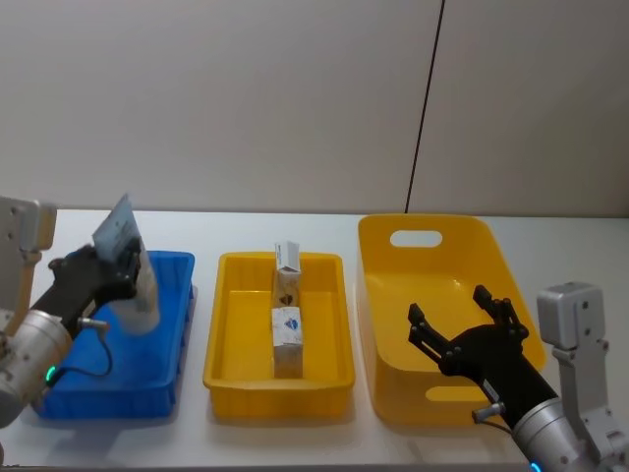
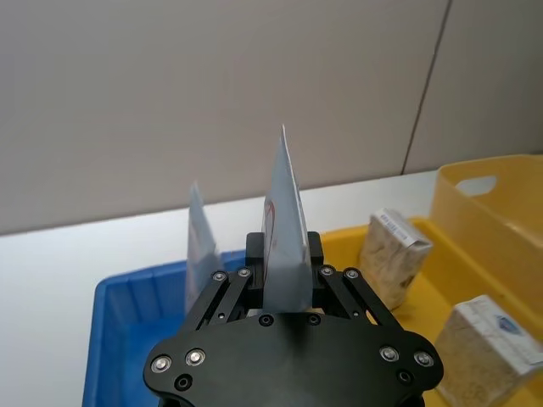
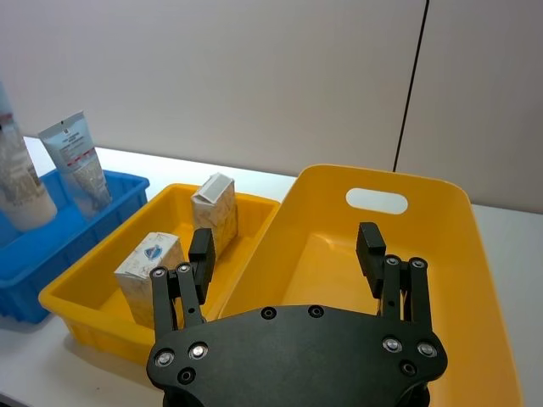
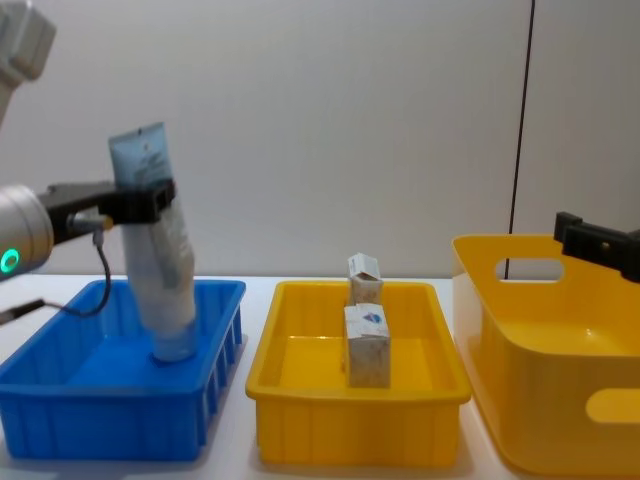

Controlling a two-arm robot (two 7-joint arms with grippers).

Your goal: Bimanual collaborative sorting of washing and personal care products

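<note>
I can read no words anywhere: the print on the tube point(image 2: 286, 212) in my left gripper point(image 2: 284, 267) is too small, and the near carton point(image 1: 286, 327) bears a blue mark with no legible lettering.

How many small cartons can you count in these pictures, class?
2. Both stand in the middle yellow tray: the near carton toward the robot, the far carton behind it. None seems hidden.

A plain, pale grey wall point(image 1: 197, 98) rises behind a white table point(image 1: 246, 231), the tabletop's far edge meeting it in a straight line across the head view. A thin dark seam point(image 1: 425, 106) runs down the wall right of centre, dividing it into two panels and slanting slightly from the head camera. Soft, even light covers wall and tabletop alike.
</note>
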